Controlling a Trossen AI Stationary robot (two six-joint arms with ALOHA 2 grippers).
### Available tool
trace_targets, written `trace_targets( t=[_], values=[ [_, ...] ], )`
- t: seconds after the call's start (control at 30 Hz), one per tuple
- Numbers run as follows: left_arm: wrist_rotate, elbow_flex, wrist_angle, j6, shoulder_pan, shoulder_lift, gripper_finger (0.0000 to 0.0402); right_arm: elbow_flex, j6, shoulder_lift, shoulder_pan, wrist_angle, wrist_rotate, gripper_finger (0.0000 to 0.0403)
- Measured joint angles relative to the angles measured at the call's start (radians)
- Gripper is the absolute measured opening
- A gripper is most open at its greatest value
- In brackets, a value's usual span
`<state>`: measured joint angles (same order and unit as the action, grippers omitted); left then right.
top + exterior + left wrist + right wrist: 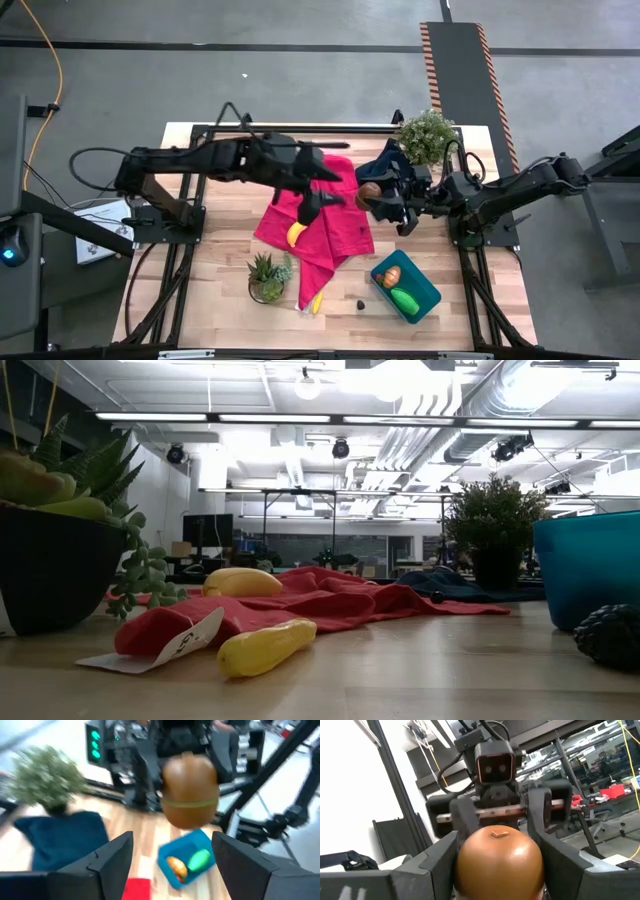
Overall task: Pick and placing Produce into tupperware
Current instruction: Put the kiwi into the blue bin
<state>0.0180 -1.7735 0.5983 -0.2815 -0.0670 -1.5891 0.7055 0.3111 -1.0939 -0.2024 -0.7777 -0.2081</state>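
A wooden table (225, 250) stood on a grey workshop floor. A red cloth (330, 225) lay at its centre, with the teal tupperware (427, 290) near its lower right corner. The high and left wrist views looked inside the tub: an orange piece (391, 277) and a green piece (405, 300). Just right of the cloth, the right gripper (497, 865) clasped a brown piece (498, 857) between its fingers. The left gripper (172, 857) faced it, fingers spread and empty. The high and low views showed two bananas (265, 646) along the cloth.
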Motion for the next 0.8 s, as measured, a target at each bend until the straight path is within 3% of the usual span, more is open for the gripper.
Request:
trace_targets(
  t=[0.53,0.8],
  values=[
    [0.083,0.000,0.202,0.025,-0.112,0.195,0.0220,0.000,-0.007,0.028,0.022,-0.086,-0.027,0.0219],
    [0.104,0.000,0.284,0.049,-0.109,0.212,0.0220,0.000,-0.013,0.181,0.057,0.078,0.020,0.0219]
  ],
)
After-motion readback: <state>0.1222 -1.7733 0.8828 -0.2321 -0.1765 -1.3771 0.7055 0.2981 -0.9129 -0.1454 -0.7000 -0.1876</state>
